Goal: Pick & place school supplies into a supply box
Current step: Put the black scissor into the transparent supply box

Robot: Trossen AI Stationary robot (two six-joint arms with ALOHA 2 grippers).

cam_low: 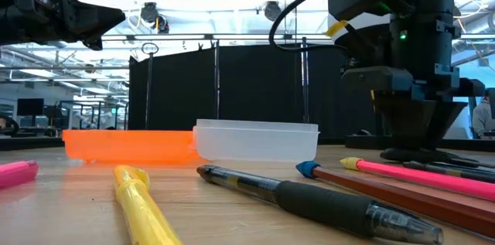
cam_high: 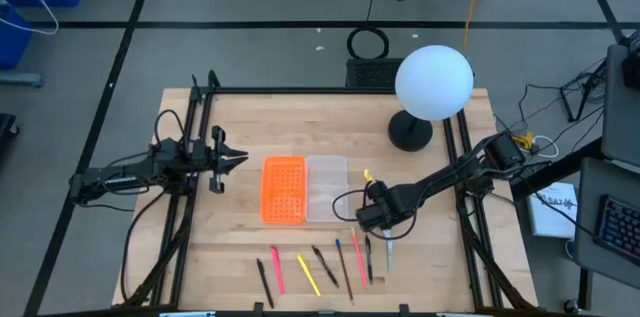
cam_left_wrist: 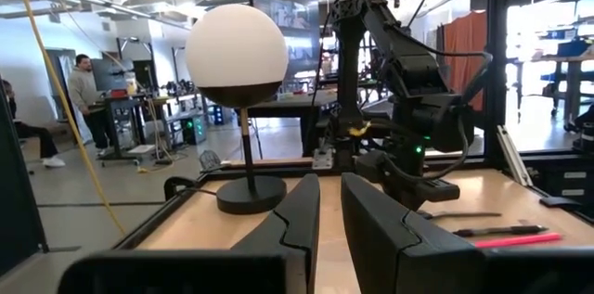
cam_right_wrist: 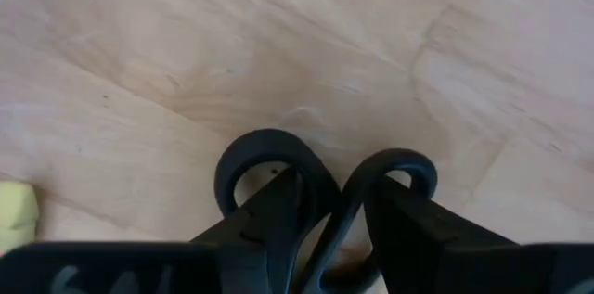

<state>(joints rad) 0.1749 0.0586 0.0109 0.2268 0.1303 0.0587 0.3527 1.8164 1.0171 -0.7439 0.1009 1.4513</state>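
The right claw (cam_right_wrist: pixel 336 229) is down at the worktop (cam_high: pixel 430 257), its 2 fingers (cam_right_wrist: pixel 269 215) closing around the black loop handles of the scissors (cam_right_wrist: pixel 316 178), which lie flat on the wood. The supply box (cam_high: pixel 305 189) lies open mid-worktop, its orange half beside its clear half. Pens and pencils (cam_high: pixel 310 272) lie in a row near the front edge. The left claw (cam_high: pixel 232 156) hovers left of the box, its fingers narrowly parted and empty.

Your right gripper (cam_high: pixel 373 219) is reaching low over the table, fingers (cam_right_wrist: pixel 278 210) pointing down; your left gripper (cam_high: pixel 232 158) is hovering raised, fingers (cam_left_wrist: pixel 297 224) slightly parted.
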